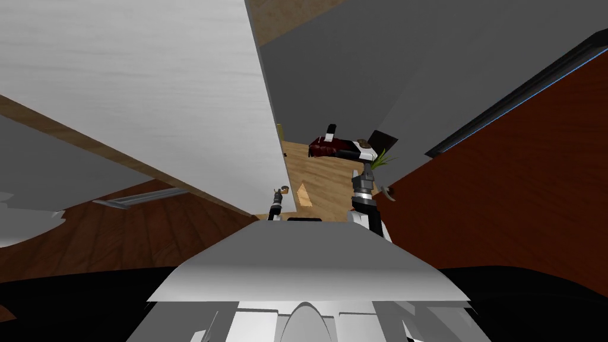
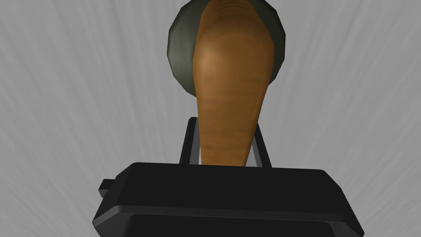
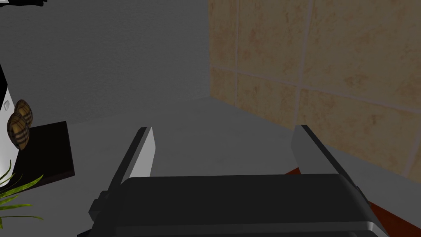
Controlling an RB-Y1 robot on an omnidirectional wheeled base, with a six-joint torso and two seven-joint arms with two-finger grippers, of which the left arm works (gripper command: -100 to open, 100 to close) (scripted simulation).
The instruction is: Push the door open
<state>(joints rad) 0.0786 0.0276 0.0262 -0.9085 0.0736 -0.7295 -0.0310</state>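
**L fingers clamped on door handle, door part-open**

Door = big white slab, looks part-open. Wood floor shows past its free edge. Red-brown panel stands across that gap from the door, grey wall above it. R arm is raised in the gap beside the door edge. R gripper fingers are spread, nothing betw them. Plant sits just past the R arm, on the side away from the door. Brown lever handle is on the door face near the free edge, dark round rose behind it. L gripper is clenched on the lever, fingers pressing both its sides.

Risks (my read):
- Door swings on an arc, so a straight push w/ a clamped wrist could drag the fingers off the lever or twist it.
- R arm sits in the gap and may snag the door edge or panel as the base advances.
- Gap looks narrow for the base.
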